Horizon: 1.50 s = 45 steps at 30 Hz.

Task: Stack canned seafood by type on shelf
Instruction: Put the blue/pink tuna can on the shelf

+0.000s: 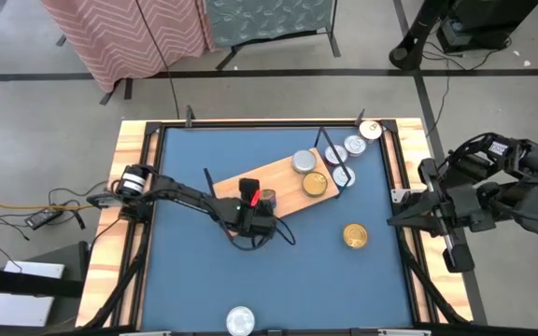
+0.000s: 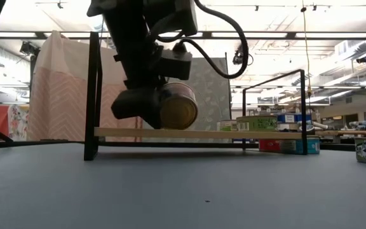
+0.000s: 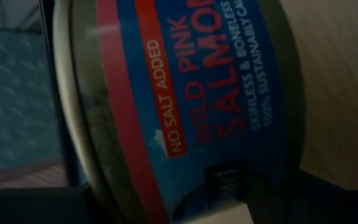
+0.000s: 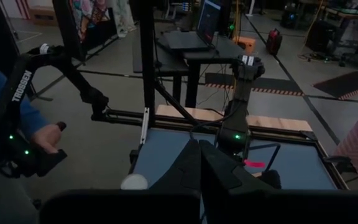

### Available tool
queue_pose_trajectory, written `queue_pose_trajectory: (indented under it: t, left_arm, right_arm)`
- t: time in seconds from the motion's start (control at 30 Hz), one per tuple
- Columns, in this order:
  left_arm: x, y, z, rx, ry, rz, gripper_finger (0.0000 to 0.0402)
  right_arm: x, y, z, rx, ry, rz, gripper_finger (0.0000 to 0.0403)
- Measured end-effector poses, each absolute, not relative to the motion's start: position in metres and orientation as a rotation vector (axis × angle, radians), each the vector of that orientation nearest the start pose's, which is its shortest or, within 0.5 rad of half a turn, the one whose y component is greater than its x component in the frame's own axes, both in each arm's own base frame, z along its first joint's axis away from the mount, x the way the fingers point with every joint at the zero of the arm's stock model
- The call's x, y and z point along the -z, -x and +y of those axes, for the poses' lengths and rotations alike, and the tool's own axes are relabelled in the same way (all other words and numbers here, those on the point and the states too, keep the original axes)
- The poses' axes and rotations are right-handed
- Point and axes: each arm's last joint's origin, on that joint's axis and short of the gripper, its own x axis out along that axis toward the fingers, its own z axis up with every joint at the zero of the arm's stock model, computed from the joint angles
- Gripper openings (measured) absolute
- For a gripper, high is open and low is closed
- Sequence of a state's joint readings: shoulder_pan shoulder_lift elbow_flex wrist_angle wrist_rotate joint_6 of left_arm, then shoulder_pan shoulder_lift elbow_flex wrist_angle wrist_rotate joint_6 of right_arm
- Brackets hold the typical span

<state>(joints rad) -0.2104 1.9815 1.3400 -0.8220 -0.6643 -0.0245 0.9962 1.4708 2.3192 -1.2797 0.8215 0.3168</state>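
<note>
Blue-labelled salmon tin [image 3: 185, 106] was held in the left gripper [image 1: 255, 213], tilted just above the wooden shelf's [image 1: 283, 177] left end. Right gripper [image 1: 402, 217] was kept shut beside the table's right rim.

Our left gripper [image 2: 154, 105] hangs low, fingers clamped on a load; our right gripper [image 1: 395, 220] waits aside, fingers pressed together.

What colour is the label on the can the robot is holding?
Blue with a red band, on the can; clearest in the left wrist view.
</note>
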Motion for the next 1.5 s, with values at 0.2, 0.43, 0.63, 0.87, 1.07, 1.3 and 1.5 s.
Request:
queue_pose_trajectory:
  t: [0.2,0.43,0.63,0.87,1.07,1.3,1.5]
  left_arm:
    - [-0.169,-0.371,-0.061,-0.347,-0.640,1.328,0.0196]
    - [-0.183,-0.383,-0.061,-0.304,-0.549,1.286,0.0283]
    - [-0.182,-0.382,-0.052,-0.336,-0.475,1.315,0.0301]
    - [-0.184,-0.383,-0.051,-0.305,-0.407,1.320,0.0297]
    - [-0.183,-0.383,-0.052,-0.302,-0.345,1.323,0.0297]
    - [-0.178,-0.385,-0.053,-0.310,-0.306,1.326,0.0289]
    - [-0.166,-0.386,-0.057,-0.312,-0.332,1.365,0.0221]
  right_arm:
    - [-0.553,-0.121,0.148,-0.127,0.027,0.287,0.0005]
    - [-0.553,-0.121,0.148,-0.128,0.026,0.285,0.0005]
    - [-0.553,-0.120,0.149,-0.137,0.025,0.287,0.0005]
    - [-0.553,-0.117,0.151,-0.156,0.023,0.287,0.0005]
    - [-0.553,-0.115,0.152,-0.162,0.029,0.288,0.0005]
    - [-0.553,-0.115,0.152,-0.162,0.031,0.288,0.0005]
    - [-0.552,-0.116,0.153,-0.159,0.031,0.289,0.0005]
